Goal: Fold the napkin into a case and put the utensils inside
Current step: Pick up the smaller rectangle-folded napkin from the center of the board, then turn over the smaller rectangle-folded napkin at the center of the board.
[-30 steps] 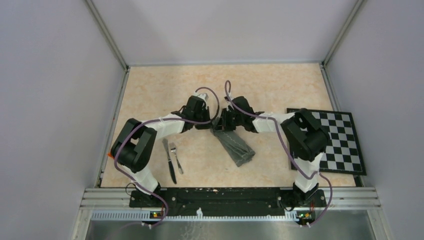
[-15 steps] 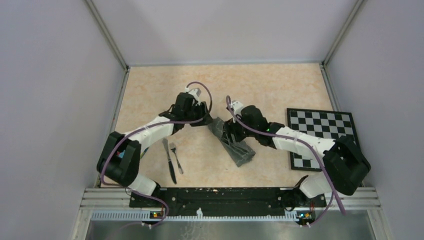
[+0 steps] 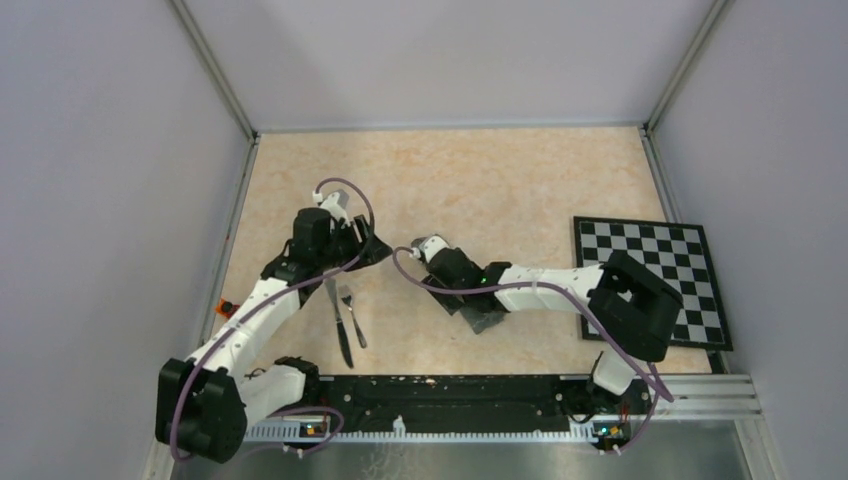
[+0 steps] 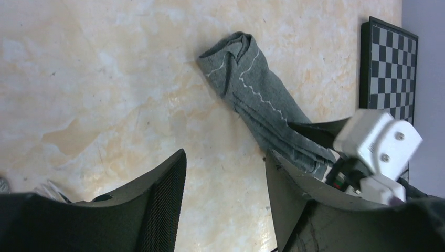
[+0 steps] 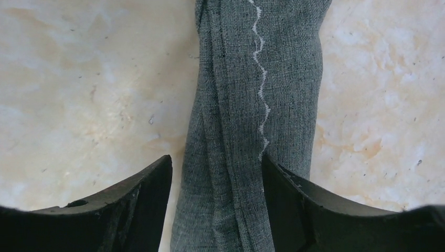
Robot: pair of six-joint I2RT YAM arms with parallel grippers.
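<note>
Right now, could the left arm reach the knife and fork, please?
Probably yes. The left gripper is open and sits near the far ends of the knife and fork, with nothing lying between them. The right gripper is off to the side, over the case.

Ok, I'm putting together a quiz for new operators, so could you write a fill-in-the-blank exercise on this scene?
1. In the top view, the knife lies just ____ of the fork.
2. The right gripper hangs over the folded napkin, jaws ____.
3. The left gripper holds ____.
4. The checkered board lies to the ____ of the napkin.
Missing words: left, open, nothing, right.
</note>
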